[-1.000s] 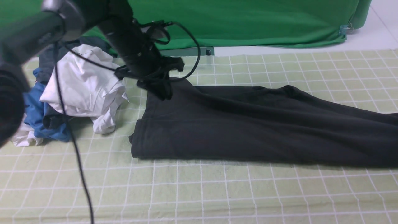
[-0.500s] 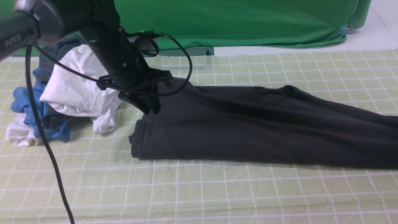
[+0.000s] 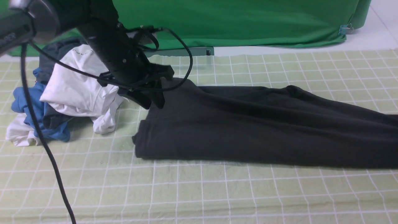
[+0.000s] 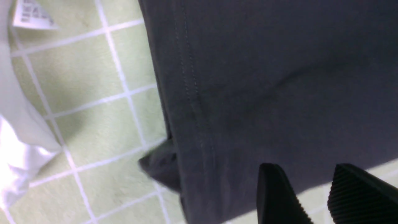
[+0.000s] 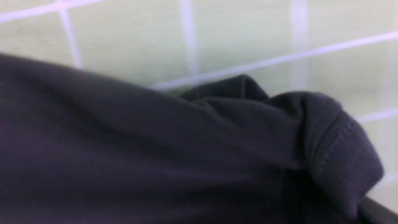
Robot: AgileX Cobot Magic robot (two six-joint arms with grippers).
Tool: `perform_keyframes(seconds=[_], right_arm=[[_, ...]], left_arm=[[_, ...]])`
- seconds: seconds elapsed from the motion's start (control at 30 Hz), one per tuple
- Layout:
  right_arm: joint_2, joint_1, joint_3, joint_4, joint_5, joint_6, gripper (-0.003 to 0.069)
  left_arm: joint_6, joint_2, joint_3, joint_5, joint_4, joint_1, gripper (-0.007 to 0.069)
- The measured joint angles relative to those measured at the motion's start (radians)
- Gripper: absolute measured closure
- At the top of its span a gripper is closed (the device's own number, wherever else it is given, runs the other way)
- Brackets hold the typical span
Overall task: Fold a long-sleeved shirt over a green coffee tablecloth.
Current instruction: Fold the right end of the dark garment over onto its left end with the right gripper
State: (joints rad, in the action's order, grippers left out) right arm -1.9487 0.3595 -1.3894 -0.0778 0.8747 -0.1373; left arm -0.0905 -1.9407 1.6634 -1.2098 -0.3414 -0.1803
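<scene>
**Condition.** The shirt (image 3: 248,124) lay flat on the tablecloth (image 3: 217,193) as a long narrow band. Its left end sat just beside a heap made up of a white shirt (image 3: 80,90) and a blue garment (image 3: 21,102), and its right end ran out of the front view. The left gripper (image 3: 152,104) hung over the far left corner of the shirt with its fingers (image 4: 276,193) apart and nothing between them. The right gripper (image 5: 377,214) was outside the front view and its fingers were together. The cuff (image 5: 339,146) was bunched against them, so a grip on the sleeve end was likely, although the contact itself was hidden.

**Hazards.**
1. Drag. With the left end released, any pull from the right side would probably slide the whole band along the tablecloth rather than fold it.
2. Partial grip. The cuff was doubled over. If only one layer was pinched, the sleeve could slip free or open out when lifted.
3. Wrong fabric. The left fingers were near the white shirt, and a low pass to the left could catch it.
4. Snag. The cable (image 3: 46,155) hung down to the tablecloth and could hook the heap or ruck the tablecloth.
5. Sag. The soft cotton would droop and crease if it was carried by one end only.
</scene>
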Motion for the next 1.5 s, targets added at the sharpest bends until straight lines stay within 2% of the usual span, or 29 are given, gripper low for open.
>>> perform_keyframes(seconds=[0.1, 0.23, 0.37, 0.47, 0.57, 0.67, 0.77, 0.9, 0.93, 1.0, 1.03, 1.2, 1.5], right_arm=[[0.06, 0.01, -0.016, -0.096, 0.028, 0.035, 0.0646], [0.122, 0.034, -0.041, -0.118, 0.059, 0.057, 0.0646], [0.167, 0.039, -0.1, -0.083, 0.121, 0.061, 0.0646], [0.208, -0.007, -0.199, -0.028, 0.222, 0.062, 0.0646], [0.231, -0.07, -0.255, 0.0, 0.282, 0.067, 0.0646], [0.25, -0.19, -0.322, 0.078, 0.328, 0.087, 0.0646], [0.252, -0.305, -0.346, 0.143, 0.334, 0.097, 0.0648], [0.244, -0.521, -0.347, 0.219, 0.259, 0.149, 0.0648], [0.243, -0.531, -0.348, 0.222, 0.254, 0.153, 0.0648], [0.22, -0.65, -0.35, 0.236, 0.184, 0.199, 0.0648], [0.215, -0.659, -0.35, 0.237, 0.173, 0.203, 0.0648], [0.123, -0.862, -0.35, 0.242, 0.034, 0.294, 0.0648], [-0.048, -1.038, -0.35, 0.246, -0.224, 0.34, 0.0626]], left_arm=[[-0.005, 0.105, -0.031, 0.001, 0.011, 0.0, 0.037], [-0.021, 0.258, -0.145, 0.0, 0.042, 0.0, 0.037], [-0.071, 0.386, -0.279, -0.008, 0.049, 0.003, 0.0384], [-0.134, 0.465, -0.412, -0.008, 0.051, 0.034, 0.0428], [-0.149, 0.48, -0.469, 0.038, 0.05, 0.081, 0.0463], [-0.144, 0.466, -0.513, 0.138, 0.022, 0.191, 0.0521], [-0.144, 0.437, -0.516, 0.153, -0.036, 0.281, 0.0552], [-0.144, 0.412, -0.52, 0.18, -0.079, 0.355, 0.0562], [-0.144, 0.41, -0.52, 0.182, -0.079, 0.358, 0.0562], [-0.144, 0.406, -0.52, 0.203, -0.086, 0.362, 0.0562], [-0.144, 0.406, -0.52, 0.205, -0.087, 0.362, 0.0562], [-0.144, 0.405, -0.52, 0.226, -0.113, 0.362, 0.0562], [-0.158, 0.405, -0.52, 0.23, -0.124, 0.362, 0.0562]])
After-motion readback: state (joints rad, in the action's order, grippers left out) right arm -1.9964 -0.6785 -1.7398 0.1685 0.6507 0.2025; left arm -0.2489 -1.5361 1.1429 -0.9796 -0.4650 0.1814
